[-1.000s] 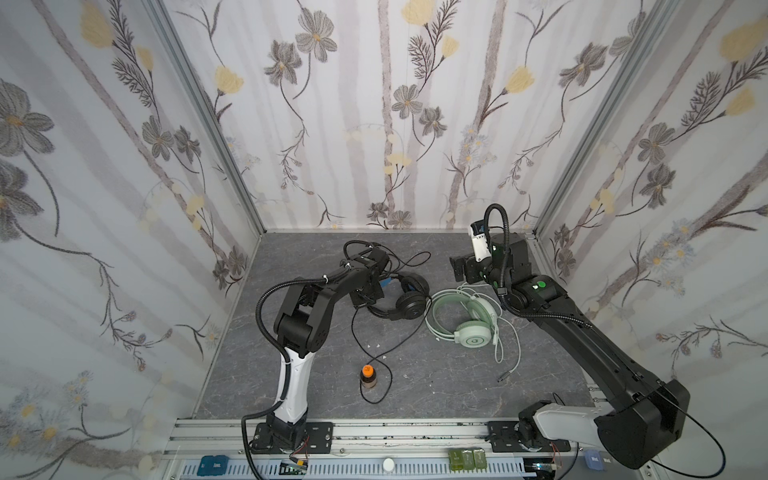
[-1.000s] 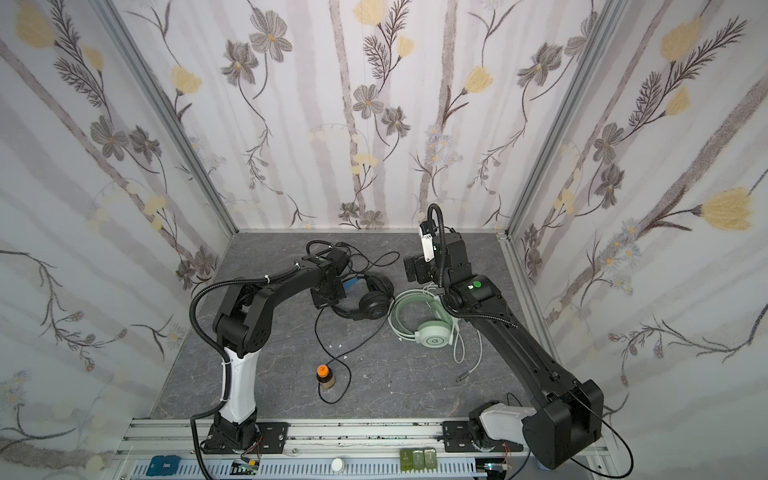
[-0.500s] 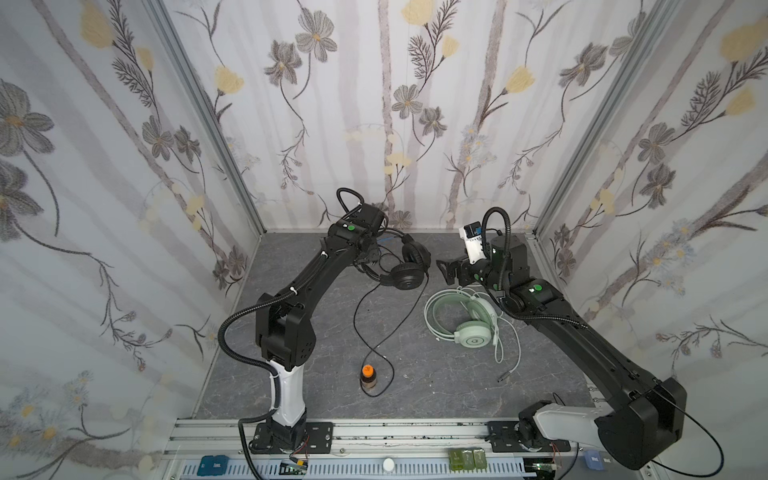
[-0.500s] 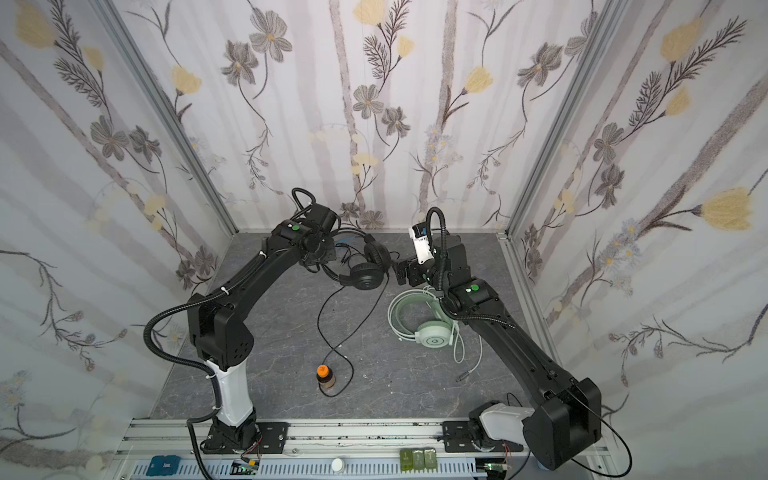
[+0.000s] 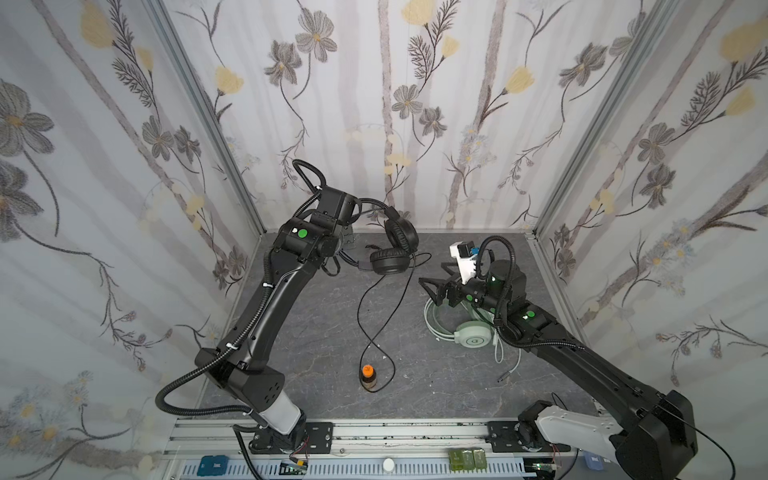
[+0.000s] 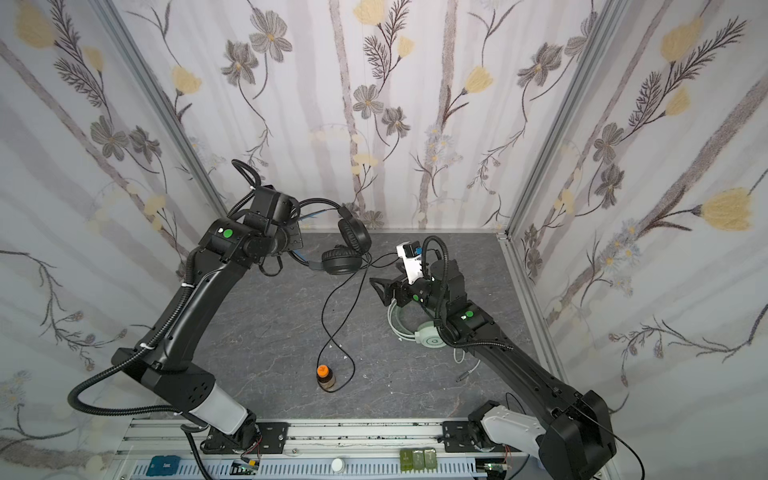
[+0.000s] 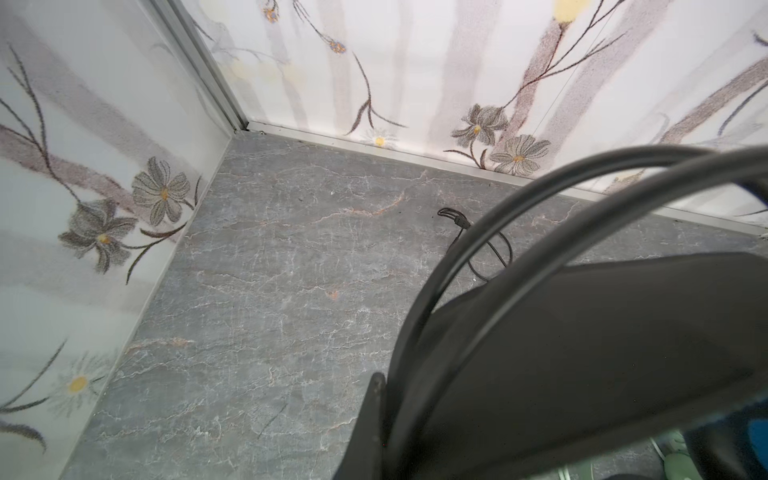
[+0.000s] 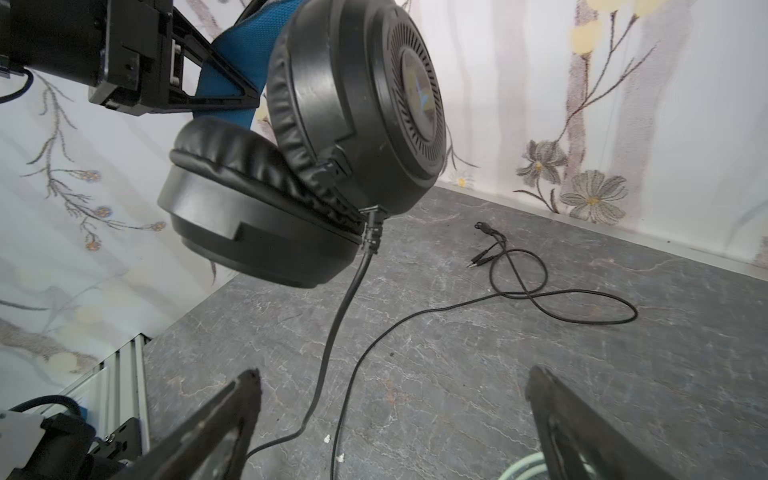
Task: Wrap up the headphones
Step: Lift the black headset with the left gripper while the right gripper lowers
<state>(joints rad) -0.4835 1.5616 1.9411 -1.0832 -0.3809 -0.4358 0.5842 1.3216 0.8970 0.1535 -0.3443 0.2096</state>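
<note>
Just above centre in both top views, black headphones [image 5: 392, 249] with round, wrinkled leatherette ear pads and a blue mesh inner band, held clear of the grey marbled tabletop [image 5: 316, 332], band clamped in the closed left gripper [image 8: 245, 95], thin black cable [image 5: 374, 316] hanging down and curving around a small orange-capped bottle [image 5: 368, 376] at lower centre. Right of centre, smooth mint green headphones [image 5: 471, 334] lying flat, partly hidden under the right arm [image 5: 582, 365], right gripper [image 5: 434, 278] above them with jaws spread wide and empty. Left wrist view blocked at lower right by blurred black band.
</note>
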